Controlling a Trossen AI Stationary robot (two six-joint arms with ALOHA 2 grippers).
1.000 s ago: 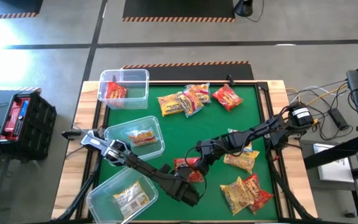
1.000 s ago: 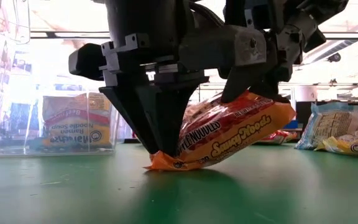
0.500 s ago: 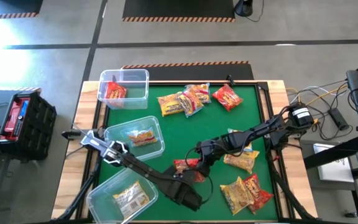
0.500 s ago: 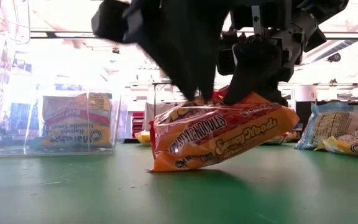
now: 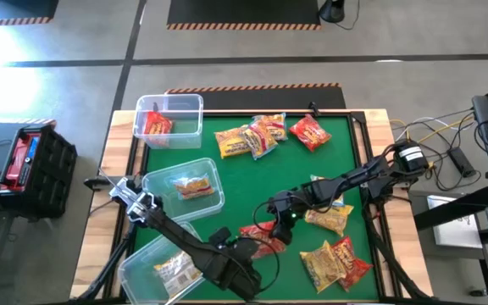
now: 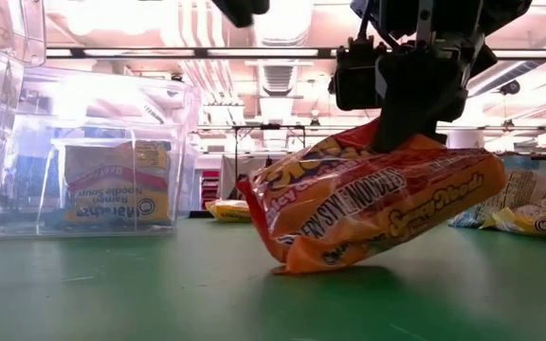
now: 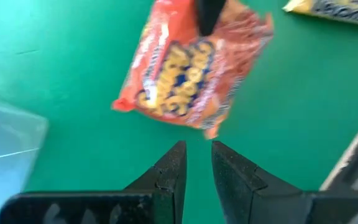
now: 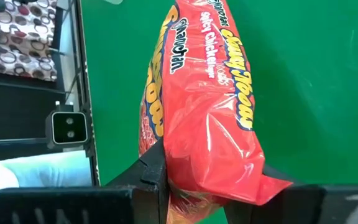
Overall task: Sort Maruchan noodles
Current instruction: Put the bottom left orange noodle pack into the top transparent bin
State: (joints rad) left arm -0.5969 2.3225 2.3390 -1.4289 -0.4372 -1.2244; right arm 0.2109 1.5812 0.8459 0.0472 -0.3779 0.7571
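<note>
A red-and-orange Maruchan packet (image 5: 259, 238) sits tilted near the table's near middle, its lower end on the green mat. My right gripper (image 5: 277, 225) is shut on its upper end. My left gripper (image 7: 196, 151) hovers just short of the packet on its near-left side, fingers narrowly open and touching nothing; the low view shows only a scrap of it (image 6: 240, 8). More packets lie in a far cluster (image 5: 252, 136), as a red one (image 5: 309, 132), and as two groups on the right (image 5: 329, 218) (image 5: 337, 259). My right gripper pinches the packet's upper end (image 8: 211, 163) between its two fingers (image 8: 153, 169), coming from above and from the table's right, slanting down. The packet (image 6: 368, 208) hangs tilted below the fingers, with its lower end (image 6: 297, 265) resting on the mat.
Three clear bins stand along the left side: a far one (image 5: 189, 103) with a red packet, a middle one (image 5: 213, 172) with an orange packet, a near one (image 5: 139, 260) with a yellow packet. A black crate (image 5: 30, 165) sits off the table's left.
My left gripper has come off the packet's lower corner, which it pinned to the mat a second ago, and has risen and drawn back toward the near-left edge. The packet has shifted a little with my right gripper, and its freed end now rests on the mat.
</note>
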